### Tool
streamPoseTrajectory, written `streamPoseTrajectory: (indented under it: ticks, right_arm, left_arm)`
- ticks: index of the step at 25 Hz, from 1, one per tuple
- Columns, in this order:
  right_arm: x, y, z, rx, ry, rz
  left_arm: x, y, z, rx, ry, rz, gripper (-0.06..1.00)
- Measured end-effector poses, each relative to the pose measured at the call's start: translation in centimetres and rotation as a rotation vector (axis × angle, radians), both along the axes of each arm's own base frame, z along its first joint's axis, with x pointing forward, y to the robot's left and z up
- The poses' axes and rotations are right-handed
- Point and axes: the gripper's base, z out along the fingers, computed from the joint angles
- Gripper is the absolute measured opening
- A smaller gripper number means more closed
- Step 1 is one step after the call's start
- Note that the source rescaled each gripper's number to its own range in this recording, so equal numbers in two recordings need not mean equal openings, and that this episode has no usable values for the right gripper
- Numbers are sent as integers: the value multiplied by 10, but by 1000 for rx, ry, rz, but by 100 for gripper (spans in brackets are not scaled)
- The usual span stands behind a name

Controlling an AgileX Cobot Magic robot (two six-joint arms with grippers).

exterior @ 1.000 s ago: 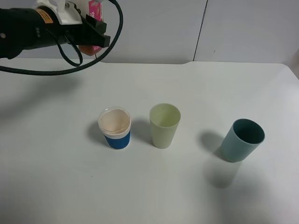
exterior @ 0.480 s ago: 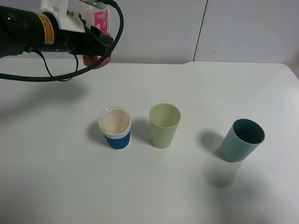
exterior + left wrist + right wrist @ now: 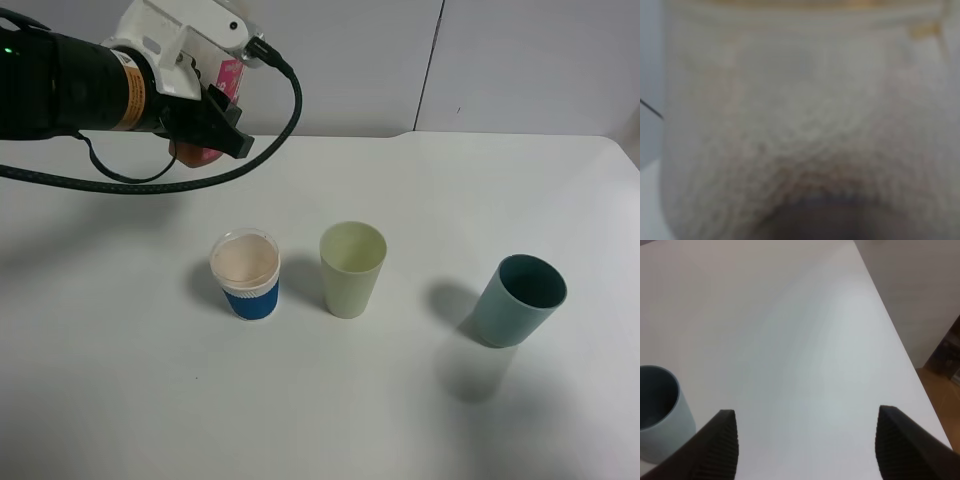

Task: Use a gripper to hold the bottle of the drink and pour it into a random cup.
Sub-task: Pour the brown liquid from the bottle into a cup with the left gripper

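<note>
My left gripper (image 3: 213, 112), black jaws on a black arm, is shut on the bottle (image 3: 229, 78), held in the air over the table's far left, behind the cups. The bottle's pink label shows above the jaws and a reddish-brown end (image 3: 194, 154) below them. In the left wrist view the bottle (image 3: 800, 120) fills the frame as a whitish blur, so I cannot make out the drink there. The pale yellow-green cup (image 3: 352, 268) stands upright mid-table, to the front right of the gripper and apart from it. My right gripper (image 3: 806, 440) is open and empty.
A white cup with a blue sleeve (image 3: 245, 273) stands just left of the yellow-green cup. A teal tumbler (image 3: 518, 300) stands at the right and also shows in the right wrist view (image 3: 657, 412). The white table (image 3: 330, 420) ends near a grey wall.
My left arm has moved right and slightly forward with the bottle, and the wrist has turned so the white gripper mount faces up. The cups have not moved.
</note>
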Motion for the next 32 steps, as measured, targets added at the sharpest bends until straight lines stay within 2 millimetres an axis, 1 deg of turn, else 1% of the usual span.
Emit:
streamPoseTrajectory:
  ticks: [5,10,19,27,32]
  right_arm:
    - [0,0,0,0,0,0]
    - [0,0,0,0,0,0]
    - [0,0,0,0,0,0]
    - [0,0,0,0,0,0]
    - [0,0,0,0,0,0]
  left_arm:
    - [-12,-17,5,109,-115,21,0]
    - [-21,-29,8,140,-165,-14,0]
    - [-21,-29,9,151,-180,-4,0]
    - [-32,-39,4,218,-223,12,0]
    - [-39,-44,-2,291,-244,-18,0]
